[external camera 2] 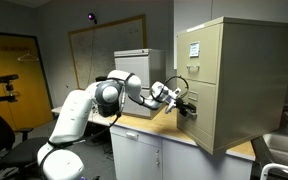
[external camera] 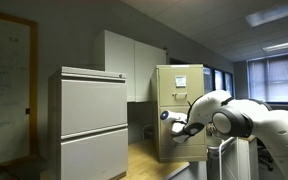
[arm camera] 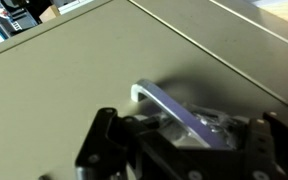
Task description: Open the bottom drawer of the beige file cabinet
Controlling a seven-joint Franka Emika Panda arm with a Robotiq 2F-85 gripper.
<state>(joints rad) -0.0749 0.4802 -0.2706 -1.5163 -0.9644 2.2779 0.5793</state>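
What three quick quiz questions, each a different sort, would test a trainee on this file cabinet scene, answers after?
1. True or false: the bottom drawer is not yet pulled out.
2. The gripper is shut on: A the silver handle, B a mug, C a cable.
3. Fill in: a white label card sits on the beige file cabinet's ___ drawer front.
Key: 1 false; 2 A; 3 upper.

Both exterior views are dim, grainy and soft. In an exterior view, rectangular white ceiling light panels [external camera: 276, 14] glow overhead and bluish daylight comes through the blinded window [external camera: 279, 75]; the tall yellowish-beige metal file cabinet [external camera: 179, 100] is best lit. In the wrist view the shiny silver metal handle [arm camera: 164, 100] glints, casting a soft shadow on the yellowish-beige metal drawer front [arm camera: 74, 70]; the dark lower edge is blurred.
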